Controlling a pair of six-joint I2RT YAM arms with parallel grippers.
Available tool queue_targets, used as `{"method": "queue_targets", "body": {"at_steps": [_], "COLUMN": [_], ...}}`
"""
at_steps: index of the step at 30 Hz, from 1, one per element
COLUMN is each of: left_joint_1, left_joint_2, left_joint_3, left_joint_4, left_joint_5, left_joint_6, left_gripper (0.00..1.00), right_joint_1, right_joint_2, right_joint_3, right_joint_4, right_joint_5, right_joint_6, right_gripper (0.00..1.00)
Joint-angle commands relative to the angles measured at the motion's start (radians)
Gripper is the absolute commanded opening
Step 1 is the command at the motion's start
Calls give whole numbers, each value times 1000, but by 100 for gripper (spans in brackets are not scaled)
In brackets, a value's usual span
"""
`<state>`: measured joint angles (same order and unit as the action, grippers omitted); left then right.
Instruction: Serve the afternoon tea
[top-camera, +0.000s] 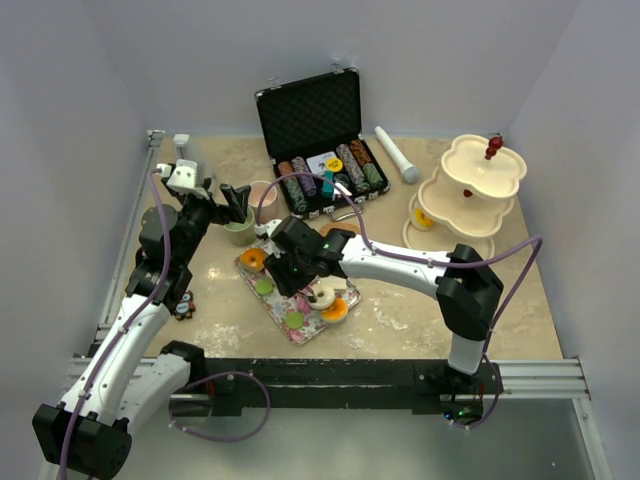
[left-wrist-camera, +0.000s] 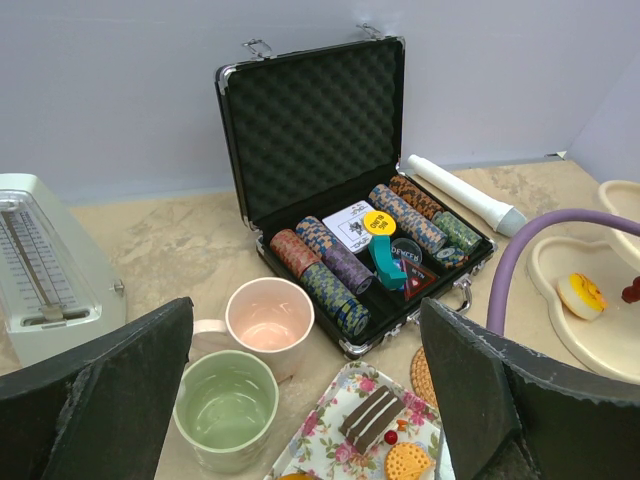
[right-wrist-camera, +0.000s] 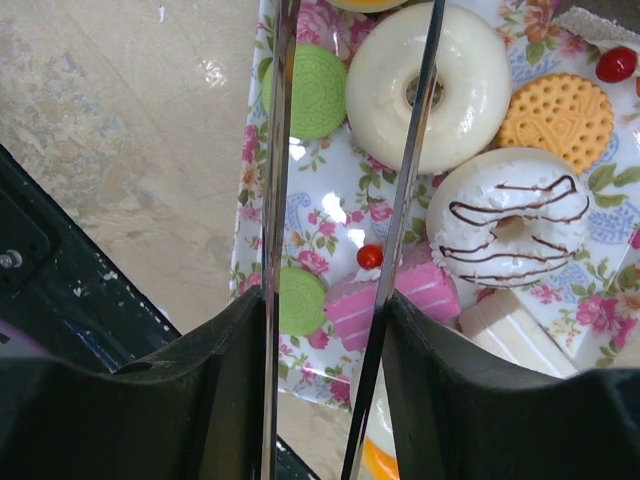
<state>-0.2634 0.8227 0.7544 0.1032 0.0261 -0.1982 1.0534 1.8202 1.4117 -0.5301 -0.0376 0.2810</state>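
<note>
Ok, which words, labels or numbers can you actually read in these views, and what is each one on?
Nothing can be read outright.
On the yellow round disc in the poker case: dark print, too small to read.
On the dark disc beside it: pale lettering, blurred.
On the white card box: printed marks, unreadable.
On the metronome: scale ticks, numbers too small to read.

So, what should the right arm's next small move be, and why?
Probably a slight sideways shift toward the drizzled donut before lowering. The right gripper holds the tongs open over the floral tray. In the wrist view one arm of the tongs crosses the pink cake instead of clearing it, so coming straight down would likely land on the cake rather than straddle it.
</note>
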Motion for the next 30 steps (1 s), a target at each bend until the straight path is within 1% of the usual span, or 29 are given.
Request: {"method": "queue_targets", "body": {"at_steps": [1,6,11,16,19,23,26,30], "left_joint_1": [-4,-4,-4,-4,-4,-4,-4,-4], "left_joint_2": [-8,-10,-11,-10,-7,-10,-5,6], "left_joint_3": [-3,-3,-3,-3,0,-3,-4,-3], "left_joint_4": [24,24,24,24,24,24,24,24], "left_joint_5": [9,9,9,9,9,9,9,9], "left_joint_6": [8,8,8,8,8,8,8,8], "left_gripper": [100,100,100,100,100,100,100,100], "right_joint_1": [-9,-82,-214,-345,-411,-542,-593,-657], "right_joint_2": [-102,-212,-301,-354,-366,-395,-409,-410], "right_joint_3": [49,30,9,23,64,124,190,274], "right_joint_4": [-60,-107,-111,-73,-73,-45,-42,-82], "right_joint_5": [35,79,128,159,200,226,255,321], "right_joint_6": [26,44,30,17,-3,-28,-43,-62], "right_gripper": [37,36,36,35,35,35,35,35]}}
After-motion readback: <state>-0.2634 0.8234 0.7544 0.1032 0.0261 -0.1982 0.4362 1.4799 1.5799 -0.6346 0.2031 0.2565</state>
